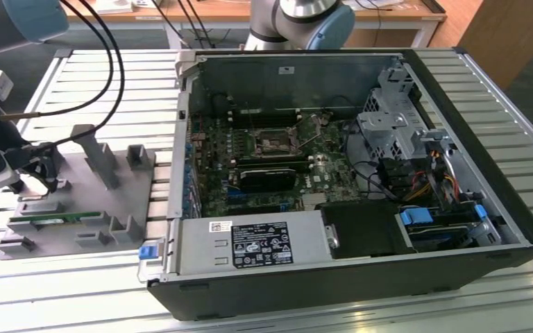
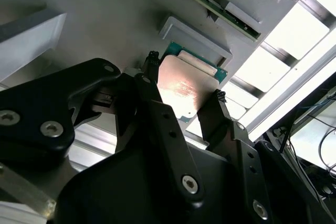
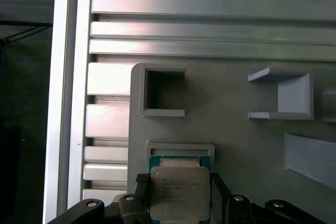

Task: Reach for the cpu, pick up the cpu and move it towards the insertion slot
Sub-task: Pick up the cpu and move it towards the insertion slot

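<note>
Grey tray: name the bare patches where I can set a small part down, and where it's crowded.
Free: the flat tray floor between the square recess and the open bracket; also the table slats beyond the tray's edge. Crowded: around the cpu, with the tool straddling it and a raised lip beside.

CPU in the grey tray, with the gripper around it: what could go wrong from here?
The cpu sits close beside a raised wall of the grey tray; a tilted lift could catch there. The gripper straddles only its thin edges, so it might slip. The insertion slot lies low inside the computer case, past walls and cables, which the carry could perhaps hit.
</note>
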Available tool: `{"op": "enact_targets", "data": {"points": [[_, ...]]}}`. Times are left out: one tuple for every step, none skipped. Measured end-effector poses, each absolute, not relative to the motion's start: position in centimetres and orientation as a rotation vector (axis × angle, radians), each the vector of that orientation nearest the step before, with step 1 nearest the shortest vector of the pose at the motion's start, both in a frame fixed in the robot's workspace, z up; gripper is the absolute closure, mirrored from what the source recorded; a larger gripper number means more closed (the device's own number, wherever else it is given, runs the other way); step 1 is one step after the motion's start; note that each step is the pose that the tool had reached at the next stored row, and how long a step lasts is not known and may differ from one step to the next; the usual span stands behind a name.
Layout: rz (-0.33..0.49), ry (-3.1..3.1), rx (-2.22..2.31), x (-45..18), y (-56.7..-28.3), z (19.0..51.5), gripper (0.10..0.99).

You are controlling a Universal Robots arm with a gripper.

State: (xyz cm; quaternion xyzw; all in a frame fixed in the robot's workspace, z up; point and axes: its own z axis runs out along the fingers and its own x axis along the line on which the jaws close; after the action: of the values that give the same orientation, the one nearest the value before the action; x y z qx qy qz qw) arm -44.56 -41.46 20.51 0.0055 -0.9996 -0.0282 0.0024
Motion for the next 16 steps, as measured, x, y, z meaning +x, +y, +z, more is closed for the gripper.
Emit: {"op": "enact_targets", "data": {"points": [[-0.089, -3.135, 0.017, -44.57, -41.46, 20.53, 0.541], [-0.088, -3.135, 0.017, -44.57, -41.45, 20.55, 0.541], [-0.088, -3.135, 0.017, -44.57, -41.44, 20.57, 0.541], [-0.088, -3.135, 0.017, -44.57, -41.43, 20.59, 0.541], [-0.088, -3.135, 0.017, -44.57, -41.42, 20.61, 0.541], [-0.088, -3.135, 0.017, -44.57, -41.41, 20.64, 0.541], [-0.088, -3.135, 0.017, -44.57, -41.40, 20.68, 0.541], [-0.088, -3.135, 0.017, -44.56, -41.39, 20.73, 0.541], [-0.089, -3.135, 0.017, -44.56, -41.36, 20.79, 0.541], [-0.088, -3.135, 0.017, -44.56, -41.36, 20.84, 0.541], [-0.088, -3.135, 0.017, -44.56, -41.34, 20.88, 0.541], [-0.088, -3.135, 0.017, -44.57, -41.33, 20.91, 0.541], [-0.088, -3.135, 0.017, -44.56, -41.32, 20.95, 0.541], [-0.088, -3.135, 0.017, -44.57, -41.31, 21.00, 0.541], [-0.089, -3.136, 0.017, -44.56, -41.31, 21.02, 0.541], [-0.089, -3.135, 0.017, -44.56, -41.29, 21.06, 0.541]]}}
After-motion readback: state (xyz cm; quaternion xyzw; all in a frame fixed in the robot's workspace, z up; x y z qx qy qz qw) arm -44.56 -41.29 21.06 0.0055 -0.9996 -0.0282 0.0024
